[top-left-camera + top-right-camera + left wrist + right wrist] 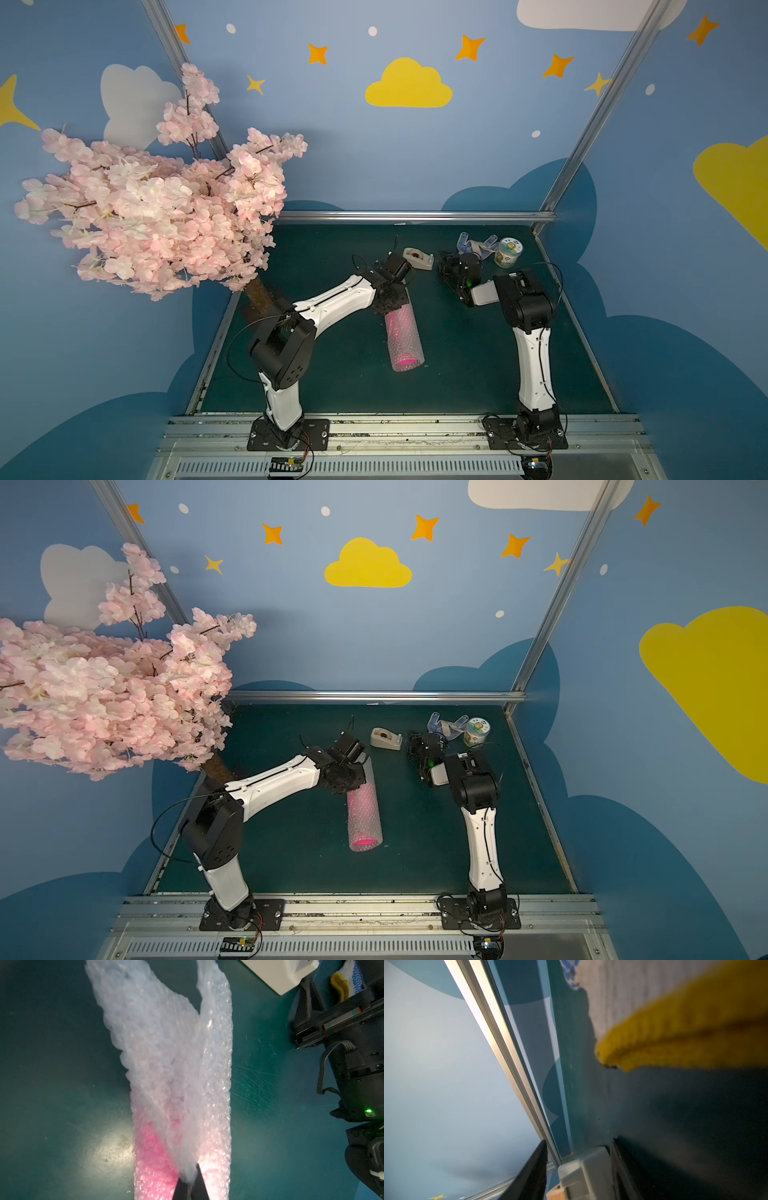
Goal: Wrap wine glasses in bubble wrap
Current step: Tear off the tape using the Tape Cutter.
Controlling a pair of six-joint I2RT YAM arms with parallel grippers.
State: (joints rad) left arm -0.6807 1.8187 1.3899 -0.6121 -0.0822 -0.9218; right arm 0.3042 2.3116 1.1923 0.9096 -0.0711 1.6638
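Bubble wrap [176, 1059] around pink goblet [404, 361], flap pinched in closed left end effector [190, 1178].

Premises: an enclosed robot test cell, dressed as a set rather than a lived-in room.

Evidence:
- Two white-and-black jointed robot arms, the left arm [332, 299] and the right arm [534, 365], are bolted on black plates to a slotted aluminium base rail [395, 432].
- Silver aluminium frame posts [602, 108] bound the booth.
- The dark green matted surface [332, 374] serves as its floor.
- The blue panel walls [374, 166] carry a printed yellow cloud [408, 84] and orange stars [469, 48].
- An artificial pink blossom tree [153, 208] stands at the far left corner.
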